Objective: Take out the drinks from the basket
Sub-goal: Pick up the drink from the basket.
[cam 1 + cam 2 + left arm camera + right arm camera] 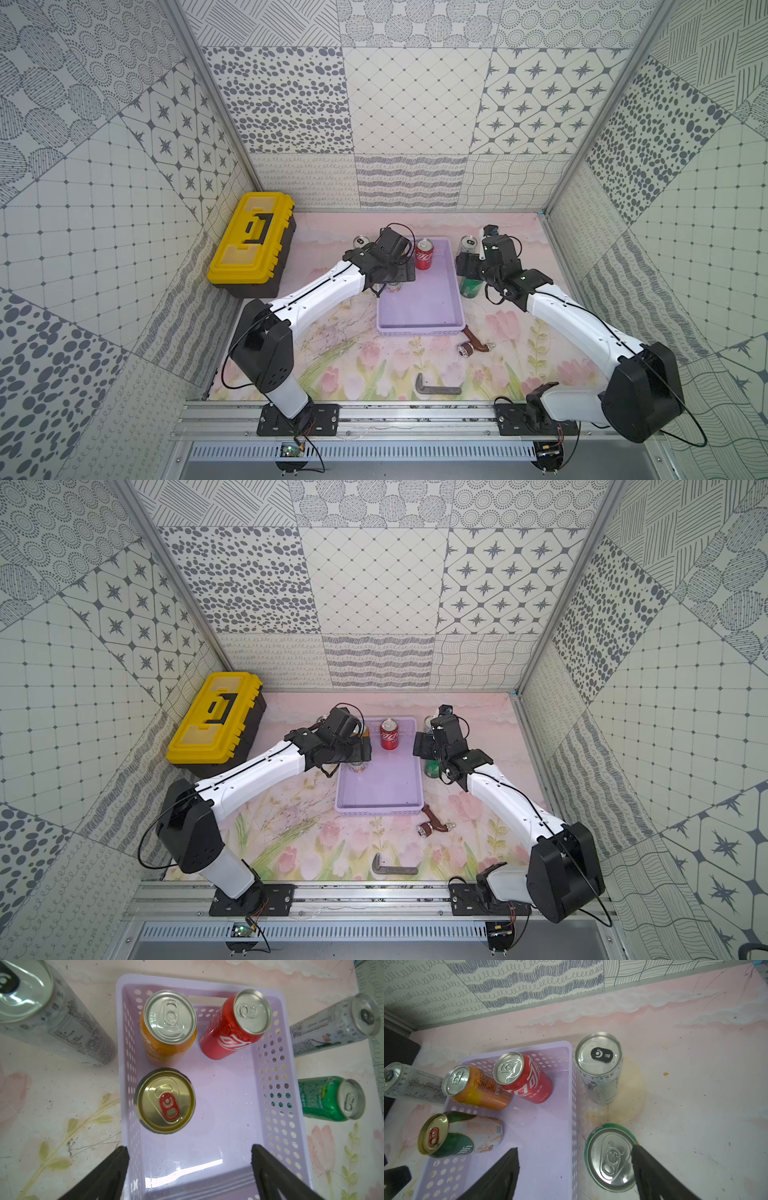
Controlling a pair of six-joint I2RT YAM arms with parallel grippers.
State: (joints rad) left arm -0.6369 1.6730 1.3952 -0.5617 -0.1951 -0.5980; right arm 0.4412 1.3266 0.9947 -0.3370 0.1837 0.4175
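A yellow-and-black plastic toolbox is sitting at the far left of the flowered tabletop. Next to the right, a tall slim silver-white can is standing on the table just outside the left wall of the shallow lavender perforated plastic basket. The left gripper is hovering over the basket with its jaws spread wide, holding nothing. Inside the basket, an orange metal can and a dark green gold-topped can are standing along the left wall. A red metal can is standing at the far end beside the orange one. The right gripper is hanging over the basket's right wall, likewise spread wide and gripping nothing. One of its fingers is over the basket floor and the other is at the rim of a bright green can; whether it is touching cannot be told. That can and a second slim silver-white can are standing on the table just outside the right wall.
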